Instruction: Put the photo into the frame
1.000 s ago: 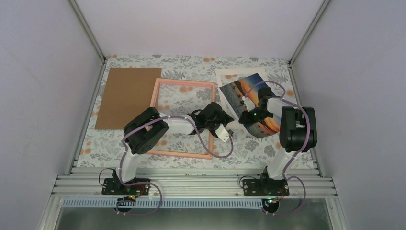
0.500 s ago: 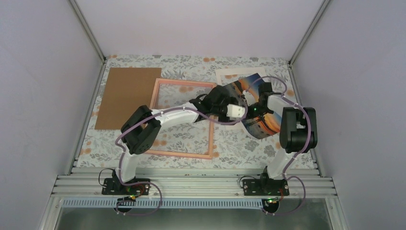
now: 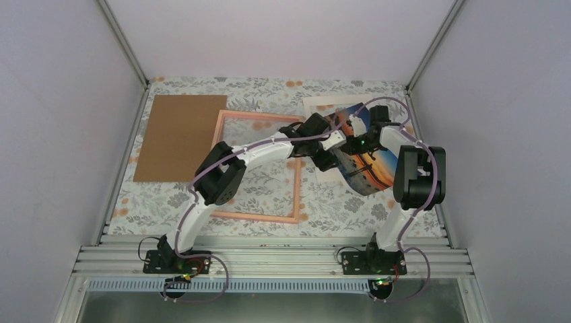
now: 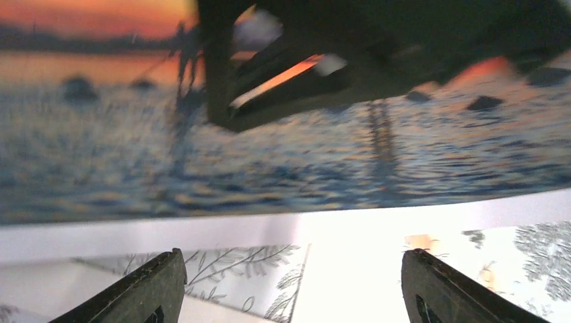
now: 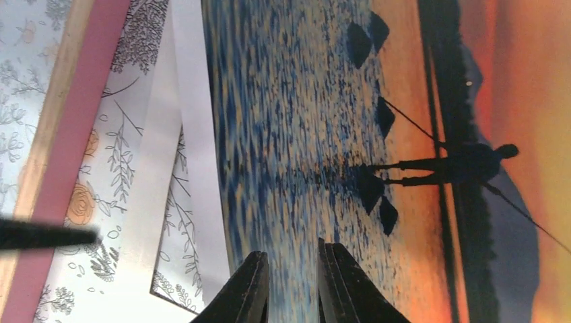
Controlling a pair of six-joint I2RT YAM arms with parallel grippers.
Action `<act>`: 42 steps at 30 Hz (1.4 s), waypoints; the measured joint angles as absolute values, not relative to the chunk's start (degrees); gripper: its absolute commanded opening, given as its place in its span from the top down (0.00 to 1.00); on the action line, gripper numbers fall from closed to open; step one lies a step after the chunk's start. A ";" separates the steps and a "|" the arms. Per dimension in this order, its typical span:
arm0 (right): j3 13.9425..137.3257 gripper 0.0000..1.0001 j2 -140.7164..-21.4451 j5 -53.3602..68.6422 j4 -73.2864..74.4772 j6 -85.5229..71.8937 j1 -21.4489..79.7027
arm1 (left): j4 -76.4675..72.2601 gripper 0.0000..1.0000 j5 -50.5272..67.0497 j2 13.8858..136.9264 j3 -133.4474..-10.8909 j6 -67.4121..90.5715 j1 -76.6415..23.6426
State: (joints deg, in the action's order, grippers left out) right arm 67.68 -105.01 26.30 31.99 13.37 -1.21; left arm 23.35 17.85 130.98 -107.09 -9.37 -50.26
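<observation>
The photo, an orange sunset over blue water, lies on the table at the right, over the white mat board. My right gripper is part open over it; in the right wrist view its jaws stand a narrow gap apart over the photo. My left gripper is open at the photo's left edge. In the left wrist view the photo fills the upper part and the jaws are wide apart below it. The pink frame lies flat mid-table under the left arm.
A brown cardboard sheet lies at the back left beside the frame. The mat board lies under the photo, its window showing the floral cloth. The enclosure's walls stand close to the right of the photo. The frame's edge runs beside the mat board.
My left arm has moved back a little and turned its gripper at the photo's left edge. My right gripper has moved back slightly without the photo.
</observation>
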 measured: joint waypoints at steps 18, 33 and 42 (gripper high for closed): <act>70.87 0.48 -105.06 23.00 38.22 19.11 -13.10 | 29.67 0.08 10.33 138.23 -110.63 -15.33 -48.38; 78.19 0.30 -107.00 28.49 49.60 25.96 -27.64 | 14.09 0.09 16.36 118.87 -84.05 -40.95 -53.30; 81.17 0.30 -106.10 30.94 54.28 27.59 -30.22 | 4.54 0.18 21.50 123.72 -88.03 -45.47 -62.24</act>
